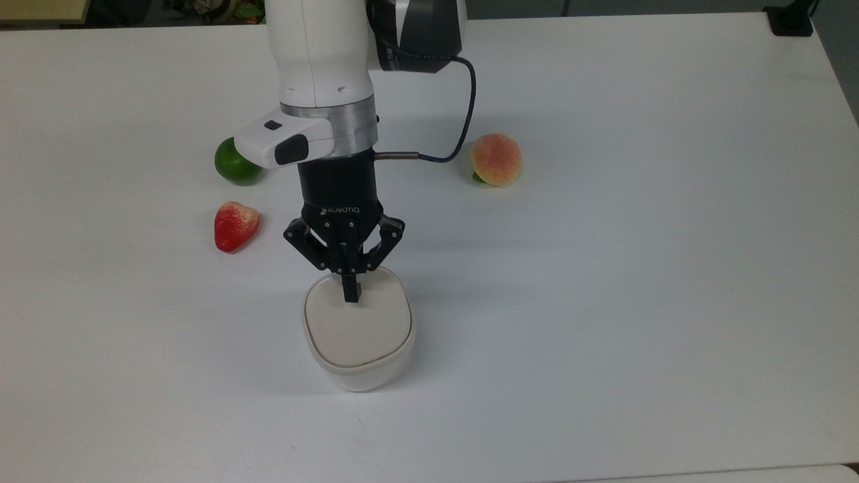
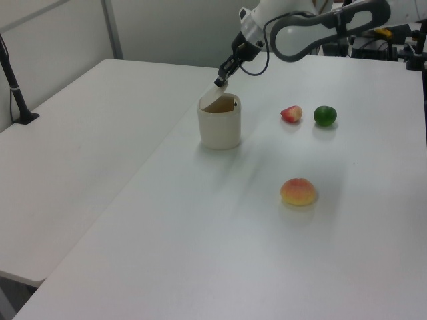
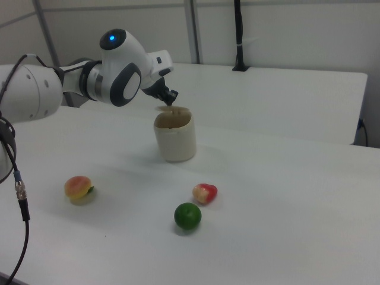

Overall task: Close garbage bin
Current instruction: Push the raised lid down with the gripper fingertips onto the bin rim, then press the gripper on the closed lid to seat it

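Probably "ROBOTIQ" above garbage bin [image 1: 359, 335]

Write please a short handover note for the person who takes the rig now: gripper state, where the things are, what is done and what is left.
Gripper: shut, holding nothing, fingertips pressing on the lid near its far edge in the top view.
Bin: upright on the white table, just below the gripper.
Done: the lid is partly lowered.
Left: in the left view the lid seems not fully down, so push it down until it is seated, then lift the arm away.
Strawberry, lime and peach lie apart from the bin, untouched.
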Robot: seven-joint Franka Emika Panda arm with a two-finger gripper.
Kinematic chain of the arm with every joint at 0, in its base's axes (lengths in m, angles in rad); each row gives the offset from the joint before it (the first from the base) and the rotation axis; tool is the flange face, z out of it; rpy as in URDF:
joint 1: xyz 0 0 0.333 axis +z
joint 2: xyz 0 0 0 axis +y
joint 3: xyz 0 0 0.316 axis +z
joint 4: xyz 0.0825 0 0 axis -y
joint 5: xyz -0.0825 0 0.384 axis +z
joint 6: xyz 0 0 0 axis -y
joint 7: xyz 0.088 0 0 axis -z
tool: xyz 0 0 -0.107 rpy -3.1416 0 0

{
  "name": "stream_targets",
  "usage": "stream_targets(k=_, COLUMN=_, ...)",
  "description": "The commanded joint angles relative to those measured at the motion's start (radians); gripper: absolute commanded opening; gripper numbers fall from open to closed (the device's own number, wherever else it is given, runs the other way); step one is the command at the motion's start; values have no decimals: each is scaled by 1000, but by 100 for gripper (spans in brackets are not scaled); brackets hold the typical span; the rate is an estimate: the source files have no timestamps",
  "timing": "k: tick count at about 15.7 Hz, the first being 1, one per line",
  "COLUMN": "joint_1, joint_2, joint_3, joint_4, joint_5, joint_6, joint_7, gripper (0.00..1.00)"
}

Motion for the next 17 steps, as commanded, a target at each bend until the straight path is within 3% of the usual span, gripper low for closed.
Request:
stream_targets(k=1, joint_1=-1, joint_2=-59, joint_3=-7, joint_4=-77, joint_5=-21, joint_6=-45, joint_7=-19, gripper=2)
stream_targets(k=17, joint_1=-4, joint_2=-34, joint_3=-7, joint_4=-157, joint_5=-72, joint_6=-42, joint_7=-19, gripper=2)
